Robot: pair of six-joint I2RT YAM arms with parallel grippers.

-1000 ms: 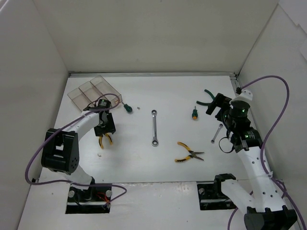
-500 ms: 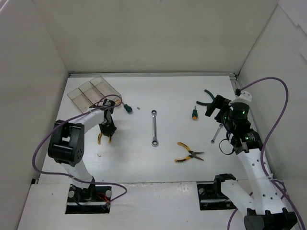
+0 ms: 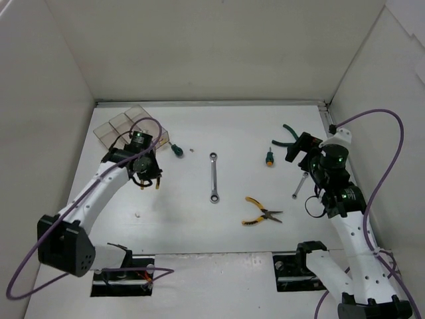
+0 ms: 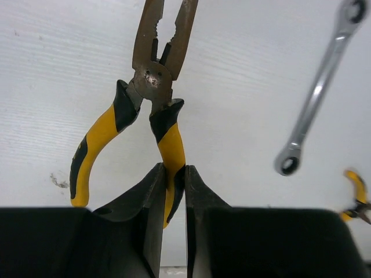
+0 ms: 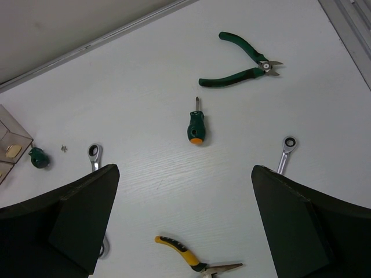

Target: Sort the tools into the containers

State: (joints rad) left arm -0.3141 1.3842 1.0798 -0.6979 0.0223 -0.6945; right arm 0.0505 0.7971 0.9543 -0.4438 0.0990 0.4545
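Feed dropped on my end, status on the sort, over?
Left gripper shut on one handle of yellow-handled pliers. Right gripper open, empty. Containers just beyond left gripper; green screwdriver beside them, not blocking.

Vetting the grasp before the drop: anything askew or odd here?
Yes: the left hand pinches the yellow-handled pliers by one handle only; the other handle splays free, so the grip sits off-centre. Nothing else stands out.
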